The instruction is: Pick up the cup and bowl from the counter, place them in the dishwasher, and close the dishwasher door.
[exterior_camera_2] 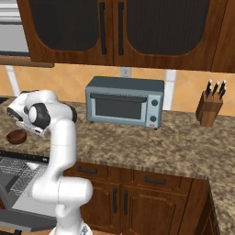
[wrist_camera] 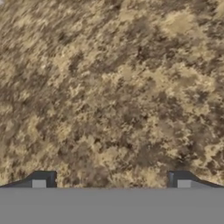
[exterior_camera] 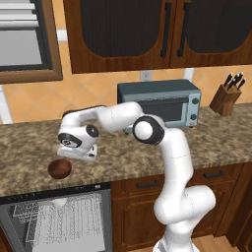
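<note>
Bowl [exterior_camera: 59,168] sat on the granite counter [exterior_camera: 29,142], close to its front edge, with the gripper [wrist_camera: 111,183] hanging just above and slightly behind it, fingers spread wide and holding nothing. The hand camera looked straight down at bare speckled stone between the fingertips [wrist_camera: 43,179], so the bowl lay off to the hand's front-left side, not yet between the jaws. Below the bowl, the dishwasher [exterior_camera: 54,216] stood open with its white wire rack showing. Farther back from the bowl stood a grey toaster oven [exterior_camera: 160,104]. I judged the next move needs a short shift toward the counter edge before descending.
</note>
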Tool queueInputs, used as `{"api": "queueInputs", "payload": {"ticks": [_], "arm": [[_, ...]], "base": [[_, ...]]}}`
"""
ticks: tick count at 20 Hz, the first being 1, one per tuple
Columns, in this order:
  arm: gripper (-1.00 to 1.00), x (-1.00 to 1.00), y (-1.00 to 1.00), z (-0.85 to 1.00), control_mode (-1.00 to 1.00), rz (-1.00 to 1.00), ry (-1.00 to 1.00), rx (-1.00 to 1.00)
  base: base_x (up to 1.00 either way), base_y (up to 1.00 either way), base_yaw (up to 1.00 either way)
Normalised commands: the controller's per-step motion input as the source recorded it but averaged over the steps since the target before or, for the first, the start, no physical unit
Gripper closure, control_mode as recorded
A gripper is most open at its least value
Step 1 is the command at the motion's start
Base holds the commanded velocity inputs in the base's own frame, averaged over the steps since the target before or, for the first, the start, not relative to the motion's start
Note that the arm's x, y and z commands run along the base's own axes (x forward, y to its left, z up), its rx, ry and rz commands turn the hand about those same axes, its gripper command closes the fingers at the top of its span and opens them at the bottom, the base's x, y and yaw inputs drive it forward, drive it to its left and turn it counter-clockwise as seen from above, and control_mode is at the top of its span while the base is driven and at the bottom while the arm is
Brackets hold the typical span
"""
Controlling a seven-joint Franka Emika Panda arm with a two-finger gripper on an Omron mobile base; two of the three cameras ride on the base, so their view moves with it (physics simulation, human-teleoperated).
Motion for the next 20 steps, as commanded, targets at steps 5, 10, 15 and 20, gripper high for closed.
{"api": "queueInputs", "payload": {"ticks": [5,10,15,20], "arm": [[-1.00,0.00,-0.19,0.36,-1.00,0.00,-0.07,0.00],[-1.00,-0.35,0.26,0.11,-1.00,0.00,-0.02,-0.01],[-1.00,-0.26,0.40,0.01,-1.00,0.00,0.00,-0.08],[-1.00,-0.26,-0.03,0.00,-1.00,0.00,0.00,-0.05]], "base": [[0.00,0.00,0.00],[0.00,0.00,0.00],[0.00,0.00,0.00],[0.00,0.00,0.00]]}}
